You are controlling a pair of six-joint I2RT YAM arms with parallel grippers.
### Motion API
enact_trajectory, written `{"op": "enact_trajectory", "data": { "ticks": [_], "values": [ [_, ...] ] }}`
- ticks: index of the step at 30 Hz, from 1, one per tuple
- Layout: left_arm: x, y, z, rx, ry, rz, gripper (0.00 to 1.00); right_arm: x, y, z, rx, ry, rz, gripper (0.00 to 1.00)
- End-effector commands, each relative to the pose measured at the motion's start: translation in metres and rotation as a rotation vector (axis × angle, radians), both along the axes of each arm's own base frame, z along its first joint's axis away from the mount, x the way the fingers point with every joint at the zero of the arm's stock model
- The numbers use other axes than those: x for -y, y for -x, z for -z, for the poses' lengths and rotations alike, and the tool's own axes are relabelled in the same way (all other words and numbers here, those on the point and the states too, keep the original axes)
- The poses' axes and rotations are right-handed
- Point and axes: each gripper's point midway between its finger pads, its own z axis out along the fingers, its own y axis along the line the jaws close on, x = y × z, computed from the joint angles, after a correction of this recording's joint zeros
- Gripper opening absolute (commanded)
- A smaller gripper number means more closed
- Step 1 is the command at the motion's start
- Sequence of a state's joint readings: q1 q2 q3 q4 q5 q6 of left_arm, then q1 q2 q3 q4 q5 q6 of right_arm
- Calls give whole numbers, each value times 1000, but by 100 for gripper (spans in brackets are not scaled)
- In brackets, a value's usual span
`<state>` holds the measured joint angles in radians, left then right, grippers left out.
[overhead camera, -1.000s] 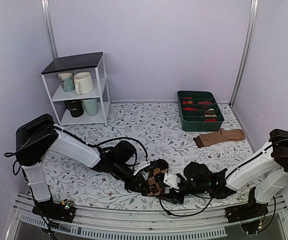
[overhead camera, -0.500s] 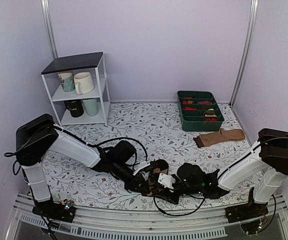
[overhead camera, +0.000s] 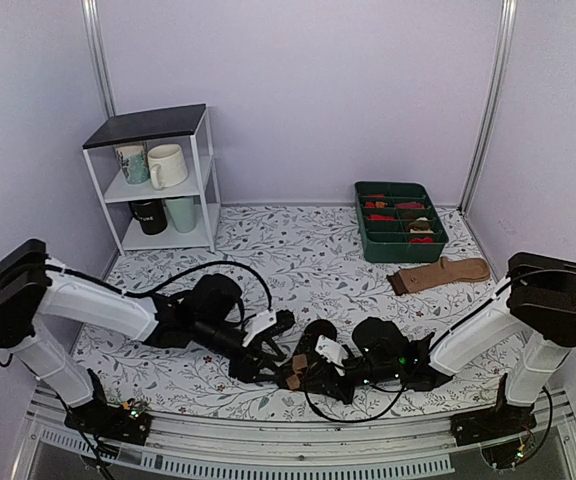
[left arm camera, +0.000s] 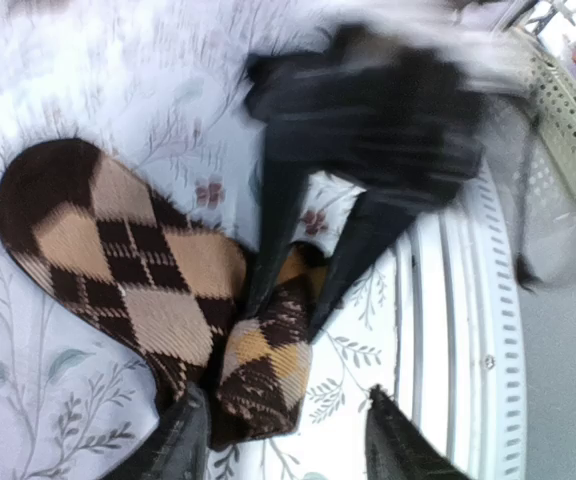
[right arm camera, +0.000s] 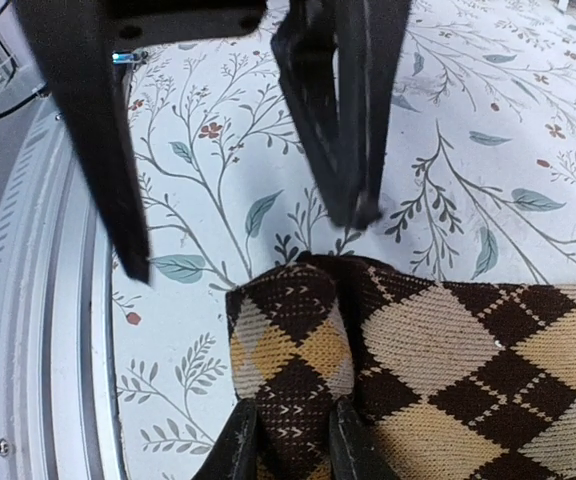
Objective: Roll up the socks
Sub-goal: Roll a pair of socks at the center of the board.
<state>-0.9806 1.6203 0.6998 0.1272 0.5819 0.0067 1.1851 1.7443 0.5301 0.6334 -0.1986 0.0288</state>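
Dark brown knit crossed by tan and orange argyle diamonds: the socks (left arm camera: 138, 260) lie flat on the leaf-printed table (overhead camera: 298, 250), close to its near edge and between the two arms. In the left wrist view one rounded end is plain dark brown, and the diamond pattern runs from it toward the other end. That other end is turned over on itself into a small thick fold (whether this is one sock or two laid together I cannot tell).

The right gripper (right arm camera: 290, 415) has its two fingers pressed close on either side of that fold, pinching the socks there. The fabric bunches up between them, with the pattern's fine stitched lines showing.

The left gripper (right arm camera: 248, 240) stands just beside the fold with its jaws spread wide and nothing in them. From its own camera one finger overlaps the edge of the socks and the other is over bare table. The overhead view shows the two grippers almost tip to tip, with the socks (overhead camera: 301, 372) as a small brown patch under them.
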Motion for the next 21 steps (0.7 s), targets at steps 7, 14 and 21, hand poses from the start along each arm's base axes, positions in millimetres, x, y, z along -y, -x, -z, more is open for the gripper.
{"op": "enact_trajectory", "data": {
  "ticks": [7,14,21],
  "values": [
    [-10,23,-21,380,150,134,59,53,26,60,-516,220,-55,18],
    [6,17,-4,431,129,152,60,58,30,81,-644,326,-53,17],
    [11,14,13,446,100,161,61,59,33,83,-672,337,-64,17]
  ]
}}
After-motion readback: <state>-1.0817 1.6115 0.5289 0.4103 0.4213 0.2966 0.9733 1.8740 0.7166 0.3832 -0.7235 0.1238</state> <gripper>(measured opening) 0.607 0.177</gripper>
